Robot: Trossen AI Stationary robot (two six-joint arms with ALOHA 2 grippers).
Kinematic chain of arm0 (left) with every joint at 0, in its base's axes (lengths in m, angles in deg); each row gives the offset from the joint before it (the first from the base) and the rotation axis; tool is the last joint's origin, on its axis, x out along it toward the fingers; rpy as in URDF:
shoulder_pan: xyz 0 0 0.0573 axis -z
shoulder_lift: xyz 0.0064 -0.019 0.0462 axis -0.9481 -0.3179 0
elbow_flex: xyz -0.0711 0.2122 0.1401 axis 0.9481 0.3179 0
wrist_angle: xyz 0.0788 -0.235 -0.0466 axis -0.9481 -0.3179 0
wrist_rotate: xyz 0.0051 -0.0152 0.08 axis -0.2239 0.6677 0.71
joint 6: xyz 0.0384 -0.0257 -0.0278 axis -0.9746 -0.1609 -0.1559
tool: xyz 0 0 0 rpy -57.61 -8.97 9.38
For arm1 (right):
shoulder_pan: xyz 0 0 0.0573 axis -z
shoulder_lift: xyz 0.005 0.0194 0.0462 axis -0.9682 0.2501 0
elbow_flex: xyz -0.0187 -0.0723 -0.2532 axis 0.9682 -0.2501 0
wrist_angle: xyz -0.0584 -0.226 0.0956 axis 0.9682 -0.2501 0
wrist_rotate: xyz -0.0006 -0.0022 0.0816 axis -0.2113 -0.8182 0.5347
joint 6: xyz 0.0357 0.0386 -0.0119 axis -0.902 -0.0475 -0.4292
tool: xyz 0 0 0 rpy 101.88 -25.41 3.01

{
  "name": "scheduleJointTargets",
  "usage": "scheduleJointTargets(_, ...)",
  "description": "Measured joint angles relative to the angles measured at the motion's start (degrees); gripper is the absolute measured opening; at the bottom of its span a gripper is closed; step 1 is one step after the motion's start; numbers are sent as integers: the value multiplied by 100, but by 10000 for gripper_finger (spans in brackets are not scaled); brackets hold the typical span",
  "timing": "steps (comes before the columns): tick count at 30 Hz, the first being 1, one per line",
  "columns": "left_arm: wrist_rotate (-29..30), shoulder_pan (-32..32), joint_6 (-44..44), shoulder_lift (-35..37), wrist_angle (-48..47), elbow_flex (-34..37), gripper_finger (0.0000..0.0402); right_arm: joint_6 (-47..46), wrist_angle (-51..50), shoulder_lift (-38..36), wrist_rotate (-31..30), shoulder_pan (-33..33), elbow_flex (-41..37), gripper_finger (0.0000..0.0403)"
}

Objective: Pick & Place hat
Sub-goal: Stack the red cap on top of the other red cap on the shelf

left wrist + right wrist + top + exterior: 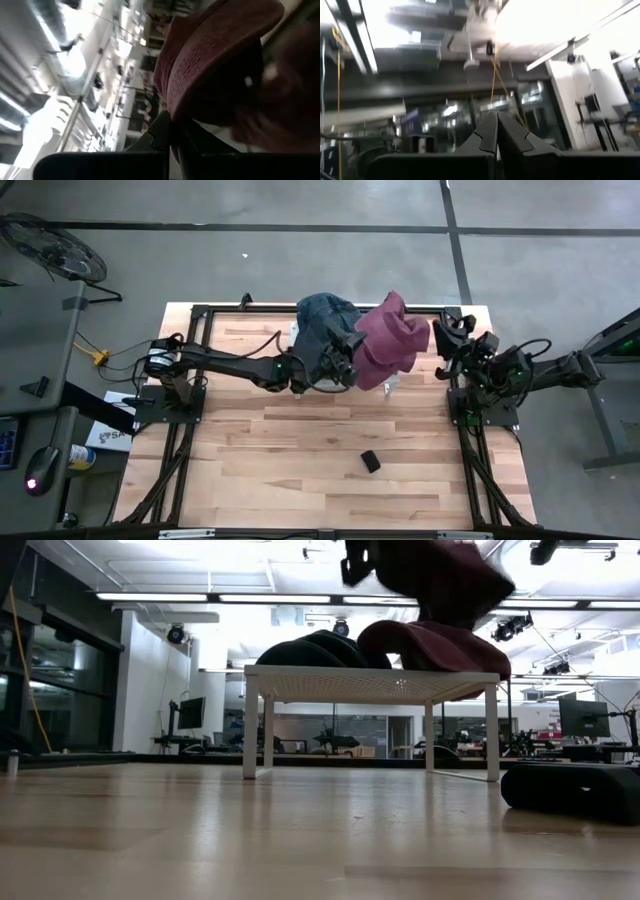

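A maroon hat (392, 340) hangs over the white rack (370, 685) at the table's far middle, with my left gripper (350, 366) shut on it. In the low view, maroon cloth (432, 645) lies on the rack top below the held part (445, 575). I cannot tell if that cloth is the same hat or another. A blue denim hat (323, 316) rests on the rack beside it. My right gripper (447, 332) is pulled back at the table's right edge, pointing up, shut with nothing between its fingers (496, 125). My left gripper pinches the maroon hat's brim edge (172, 107) between its two fingers. The fingers come in level from the table's left. The hat stands out beyond the fingertips, its held part raised above the rack top.
A small black object (371, 462) lies on the bare wood toward the near right, and shows large at the low view's right (570, 790). Black frame rails (190, 370) run along the table's left, right and far sides.
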Motion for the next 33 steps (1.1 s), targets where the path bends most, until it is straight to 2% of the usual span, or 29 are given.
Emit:
scheduleJointTargets(3,219,-10,42,-128,-131,17,7,-344,-1185,28,-126,0,432,0)
scheduleJointTargets(7,202,-4,51,-247,-179,19,7,-1172,-2990,258,-631,1,1033,0)
scheduleJointTargets(11,220,-1,107,-334,-158,14,7,-1538,-3940,557,-847,2,1595,0)
scheduleJointTargets(17,286,-3,257,-326,-274,14,7,-2402,-5491,1051,-871,41,2469,0)
scheduleJointTargets(20,293,-1,259,-325,-289,14,7,-3033,-6376,1384,-539,208,2846,0)
scheduleJointTargets(25,378,42,166,-323,-296,14,7,-3640,-7124,1961,-274,526,3203,0)
scheduleJointTargets(33,630,194,36,-321,-327,14,7,-3944,-7237,2454,449,922,3339,0)
